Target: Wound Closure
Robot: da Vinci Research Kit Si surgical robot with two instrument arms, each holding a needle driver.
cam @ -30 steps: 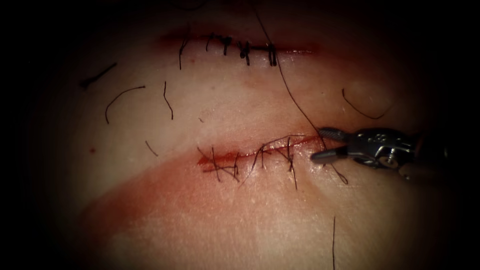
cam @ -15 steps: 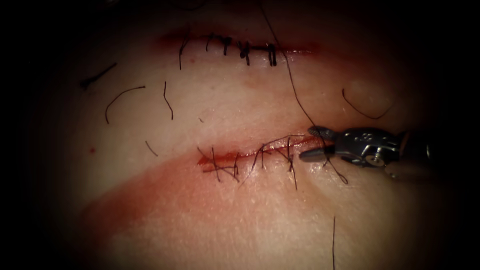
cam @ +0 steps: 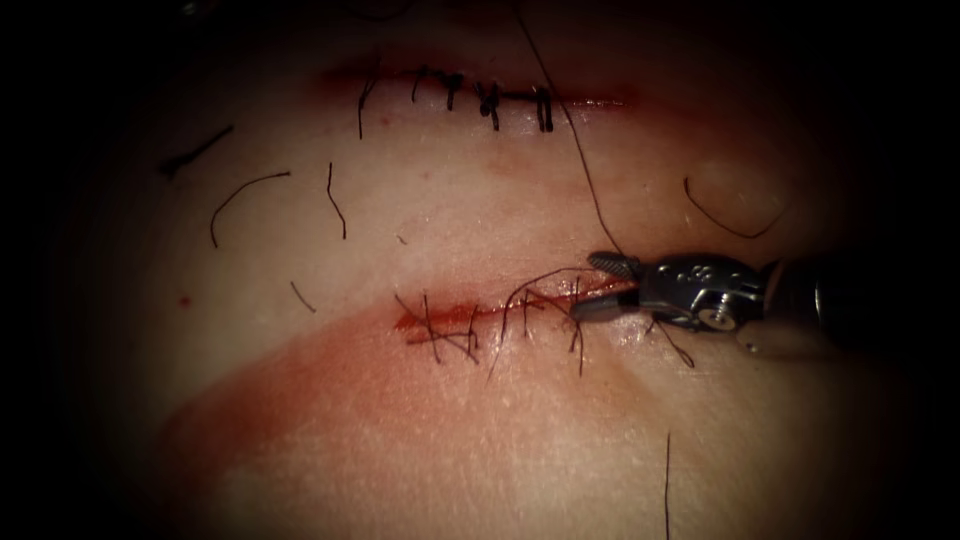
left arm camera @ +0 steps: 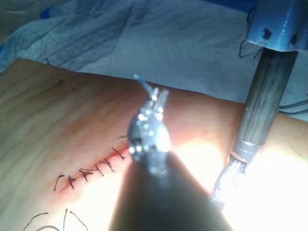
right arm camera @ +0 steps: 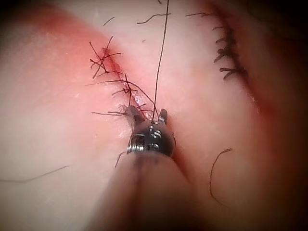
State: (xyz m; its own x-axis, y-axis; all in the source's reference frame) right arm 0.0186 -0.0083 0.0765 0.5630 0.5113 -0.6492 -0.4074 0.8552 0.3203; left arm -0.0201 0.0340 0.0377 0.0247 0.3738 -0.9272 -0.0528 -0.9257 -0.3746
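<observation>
The cut [cam: 470,315] runs across the tissue, red with fluid, and several dark stitches cross it. My right tool [cam: 592,287] comes in from the right and sits at the cut's right end with its jaws open and holding nothing. A long thread [cam: 585,180] rises taut from that end and passes between the jaws. In the right wrist view the same thread [right arm camera: 161,57] runs up from between the open jaws of the right tool [right arm camera: 147,115], beside the stitches [right arm camera: 108,65]. My left tool [left arm camera: 151,94] hangs above the tissue; what it holds I cannot tell.
A second stitched cut [cam: 480,95] lies farther back. Cut ends of thread [cam: 245,195] lie loose on the tissue left of the long thread, with another one [cam: 725,215] on the right. The right tool's shaft [left arm camera: 260,106] stands close beside the left tool. Blue drape [left arm camera: 144,38] borders the tissue.
The right tool has slid left along the cut with its jaws open, closing on the last stitch. The thread loop by that stitch now arches higher.
</observation>
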